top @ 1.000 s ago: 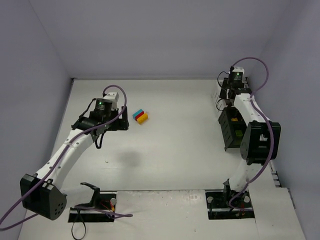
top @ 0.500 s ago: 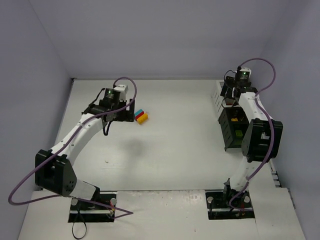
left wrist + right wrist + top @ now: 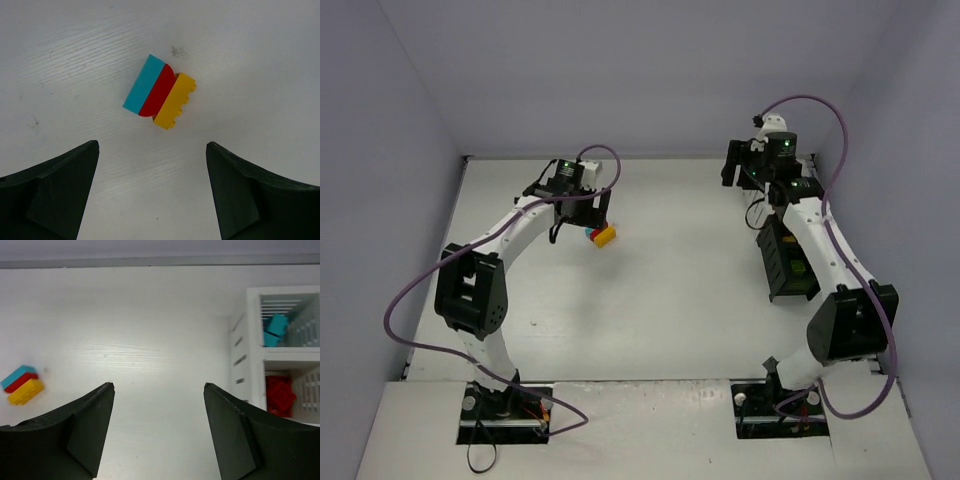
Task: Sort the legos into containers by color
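Note:
Three legos lie joined on the table: a cyan one (image 3: 144,84), a red one (image 3: 157,92) and a yellow one (image 3: 174,101). The top view shows this stack (image 3: 603,236) just in front of my left gripper (image 3: 590,208). That left gripper (image 3: 152,145) hovers open over the stack with nothing between its fingers. My right gripper (image 3: 159,385) is open and empty above bare table, left of the containers. A white slatted container (image 3: 254,347) holds cyan bricks (image 3: 275,330) in one compartment and red bricks (image 3: 280,395) in another. The stack (image 3: 22,385) lies far left in the right wrist view.
A black container (image 3: 775,262) sits along the right wall under the right arm, with a green brick (image 3: 800,268) inside. The back wall runs close behind the white container. Both arm bases stand at the near edge.
My left arm has swung right and forward until its open gripper is over the stack. My right gripper has opened and drawn back left from the containers.

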